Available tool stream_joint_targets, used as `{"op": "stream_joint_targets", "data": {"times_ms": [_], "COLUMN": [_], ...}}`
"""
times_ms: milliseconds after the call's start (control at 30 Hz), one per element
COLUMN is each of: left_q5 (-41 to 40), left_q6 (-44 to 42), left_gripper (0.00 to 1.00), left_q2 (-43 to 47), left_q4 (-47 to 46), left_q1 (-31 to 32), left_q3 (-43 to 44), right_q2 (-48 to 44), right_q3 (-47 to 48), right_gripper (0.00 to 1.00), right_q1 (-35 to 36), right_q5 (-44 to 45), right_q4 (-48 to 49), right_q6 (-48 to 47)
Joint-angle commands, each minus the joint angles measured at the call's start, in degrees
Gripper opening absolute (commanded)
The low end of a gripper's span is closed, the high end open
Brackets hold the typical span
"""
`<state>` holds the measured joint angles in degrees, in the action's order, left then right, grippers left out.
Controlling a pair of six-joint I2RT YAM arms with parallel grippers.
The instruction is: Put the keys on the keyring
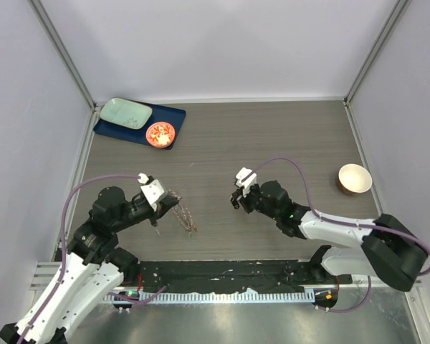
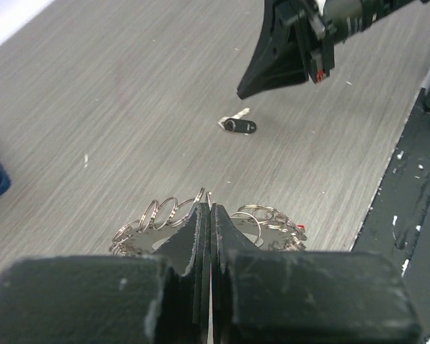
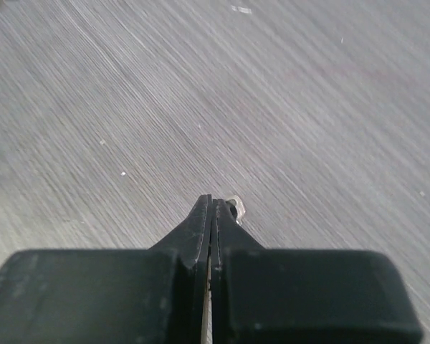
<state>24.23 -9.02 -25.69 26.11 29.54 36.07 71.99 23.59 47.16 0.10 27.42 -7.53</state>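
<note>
Keyring (image 2: 161, 213) is clamped by left gripper (image 2: 206, 209) — right gripper (image 2: 245, 92) is pinched shut near black key (image 2: 241, 127), seemingly uncaught; key should be straddled squarely.

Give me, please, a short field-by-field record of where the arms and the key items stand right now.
left fingers: shut on the keyring, near left of the table
right fingers: shut, near table centre; a small metal bit shows at their tip, hold unclear
black key: lying loose on the table, close to the right fingers, apart from the keyring
orange-red dish: on the blue tray, far left
bowl: right side of the table
task status: black key not yet on the keyring
</note>
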Motion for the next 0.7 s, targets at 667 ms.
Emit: {"op": "stream_joint_targets", "data": {"times_ms": [667], "left_q5": [7.68], "left_q6": [-2.41], "left_gripper": [0.0], "left_q2": [-2.0], "left_q4": [-5.45], "left_q1": [-0.27], "left_q3": [0.22], "right_q2": [4.21], "right_q3": [10.24], "right_gripper": [0.34], "right_q1": [-2.77], "right_q5": [-1.59], "right_q4": [-15.19], "right_q6": [0.69]}}
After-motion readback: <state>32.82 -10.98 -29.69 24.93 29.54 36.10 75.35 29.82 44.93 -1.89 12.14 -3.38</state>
